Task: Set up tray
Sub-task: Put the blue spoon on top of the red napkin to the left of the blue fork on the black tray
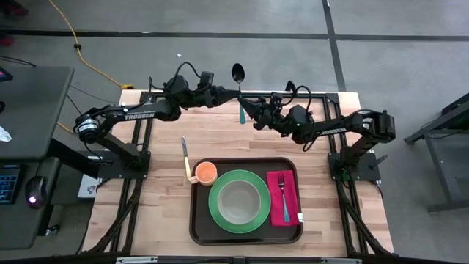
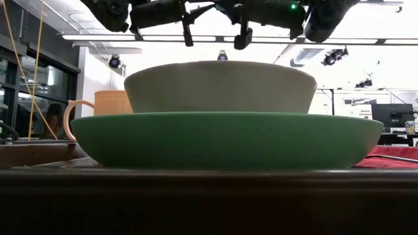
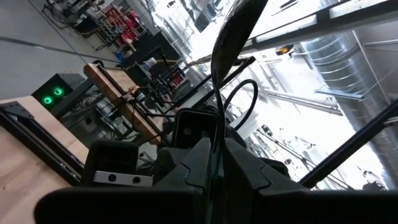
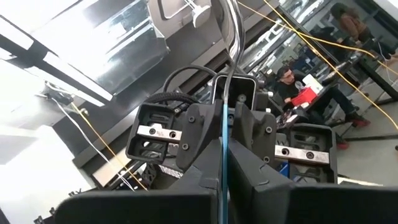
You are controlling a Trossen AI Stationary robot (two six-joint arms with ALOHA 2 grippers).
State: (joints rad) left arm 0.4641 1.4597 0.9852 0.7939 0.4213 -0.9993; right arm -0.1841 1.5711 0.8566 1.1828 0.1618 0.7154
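at upper centre of the high view, the right gripper pinches a spoon and the left gripper (image 1: pixel 229 94) is around it, still slightly open, likely a handover between arms. the tray (image 1: pixel 196 227) sits lower centre, already holding plate (image 1: pixel 217 208), bowl (image 1: pixel 239 200), cup (image 1: pixel 206 173), napkin (image 1: pixel 290 180) and fork (image 1: pixel 282 194).

A robotics lab: taped concrete floor (image 1: pixel 381 66), a yellow cable (image 1: pixel 80 51), ceiling lights (image 2: pixel 98 37), a side desk with keyboard (image 1: pixel 9 183) and mouse (image 1: pixel 34 193).

One tray (image 1: pixel 198 220), plate (image 1: pixel 217 213), bowl (image 1: pixel 239 201), cup (image 1: pixel 206 173), napkin (image 1: pixel 289 183), fork (image 1: pixel 283 196), knife (image 1: pixel 185 156), spoon (image 1: pixel 239 92).
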